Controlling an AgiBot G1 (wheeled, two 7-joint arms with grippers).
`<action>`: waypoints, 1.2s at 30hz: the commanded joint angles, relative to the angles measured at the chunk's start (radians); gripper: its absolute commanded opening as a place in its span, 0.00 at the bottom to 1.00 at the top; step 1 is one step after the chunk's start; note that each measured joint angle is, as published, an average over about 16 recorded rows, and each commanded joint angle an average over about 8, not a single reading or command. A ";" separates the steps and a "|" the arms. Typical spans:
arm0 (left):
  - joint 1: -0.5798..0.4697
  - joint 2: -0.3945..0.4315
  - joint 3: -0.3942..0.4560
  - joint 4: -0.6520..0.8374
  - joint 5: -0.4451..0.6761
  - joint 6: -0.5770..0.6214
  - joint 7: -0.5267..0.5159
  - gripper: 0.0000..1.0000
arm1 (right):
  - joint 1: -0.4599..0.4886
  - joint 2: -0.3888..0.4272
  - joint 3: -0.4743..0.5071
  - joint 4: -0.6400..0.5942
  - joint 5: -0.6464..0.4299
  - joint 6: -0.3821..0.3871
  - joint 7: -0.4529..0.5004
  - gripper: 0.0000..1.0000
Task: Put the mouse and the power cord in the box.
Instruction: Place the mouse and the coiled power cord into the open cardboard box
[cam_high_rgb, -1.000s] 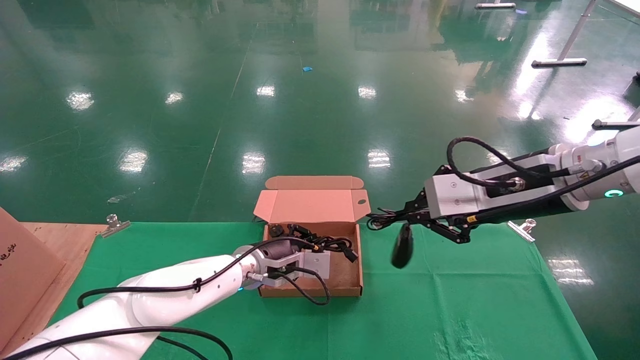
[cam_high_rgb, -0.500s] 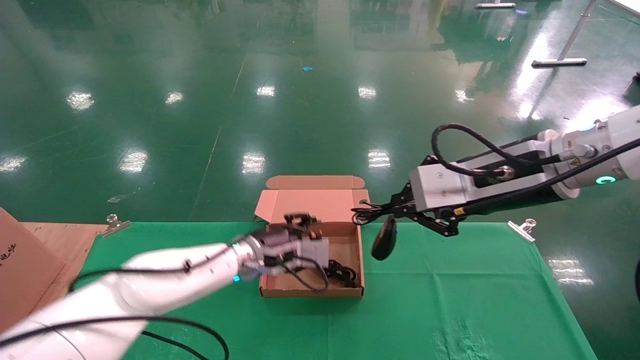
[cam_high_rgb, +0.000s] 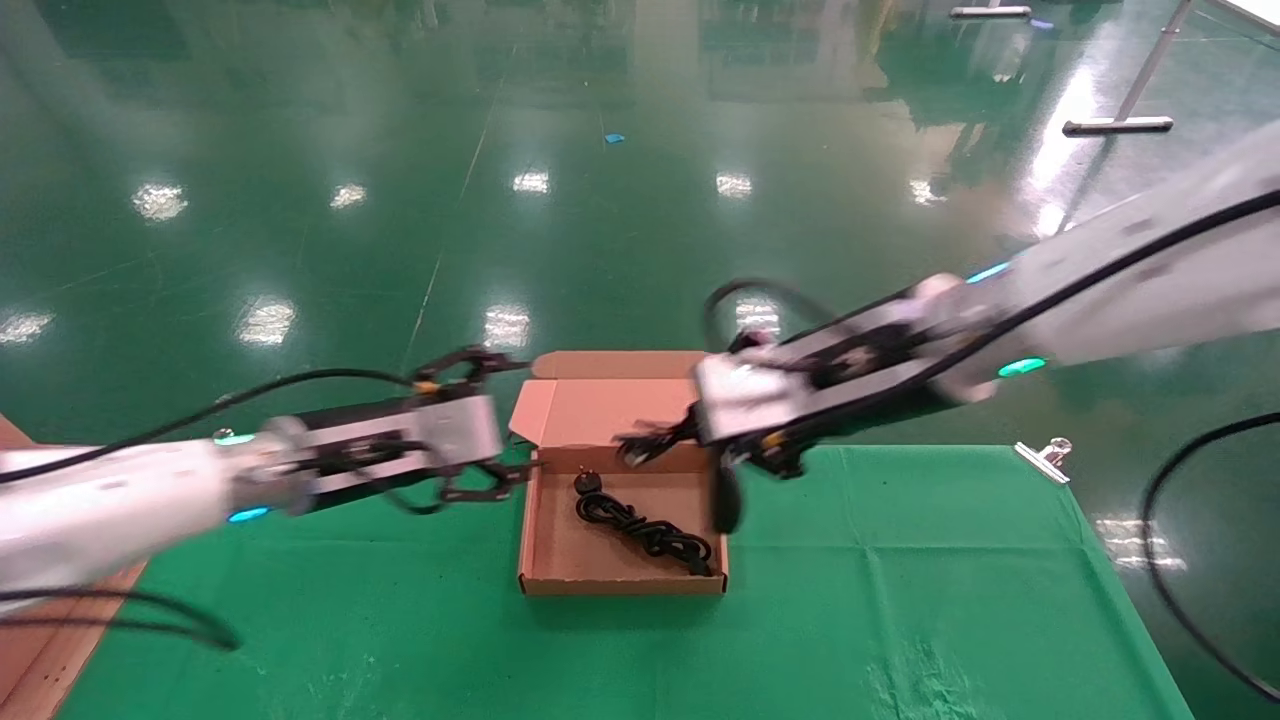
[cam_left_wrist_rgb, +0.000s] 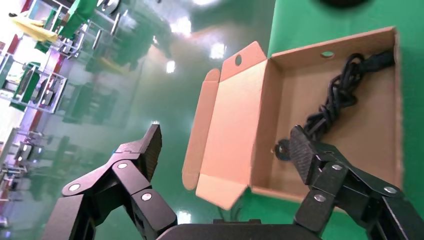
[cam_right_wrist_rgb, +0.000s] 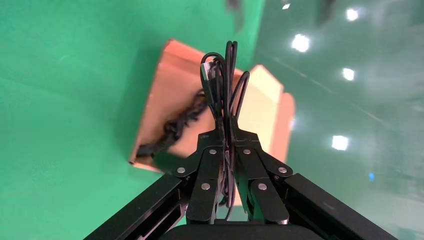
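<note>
Power cord (cam_high_rgb: 645, 528) lies diagonally in the box (cam_high_rgb: 560, 560)

The box (cam_high_rgb: 560, 570) has bare floor along its left wall; the power cord (cam_high_rgb: 642, 526) fills the middle and right, and the raised lid (cam_high_rgb: 600, 410) blocks the counter's far edge.

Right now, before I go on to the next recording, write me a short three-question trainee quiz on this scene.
1. True or false: the power cord lies inside the box.
2. What is the right gripper shut on? A) the mouse's cable B) the box flap C) nothing
3. Fill in: the mouse hangs over the box's ____ wall.

Key: 1 true. 2 A; the mouse dangles from its cable below the gripper. 3 right. The left gripper is open beside the box's left side, holding nothing.
</note>
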 joint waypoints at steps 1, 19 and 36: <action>0.016 -0.056 -0.025 -0.031 -0.037 0.033 0.005 1.00 | -0.004 -0.038 -0.016 -0.031 -0.023 0.023 -0.009 0.00; 0.079 -0.156 -0.089 0.066 -0.131 0.113 0.089 1.00 | -0.019 -0.175 -0.200 -0.281 0.019 0.253 -0.165 0.00; 0.031 -0.088 -0.128 0.271 -0.194 0.222 0.182 1.00 | -0.142 -0.181 -0.394 -0.286 0.119 0.613 -0.214 0.18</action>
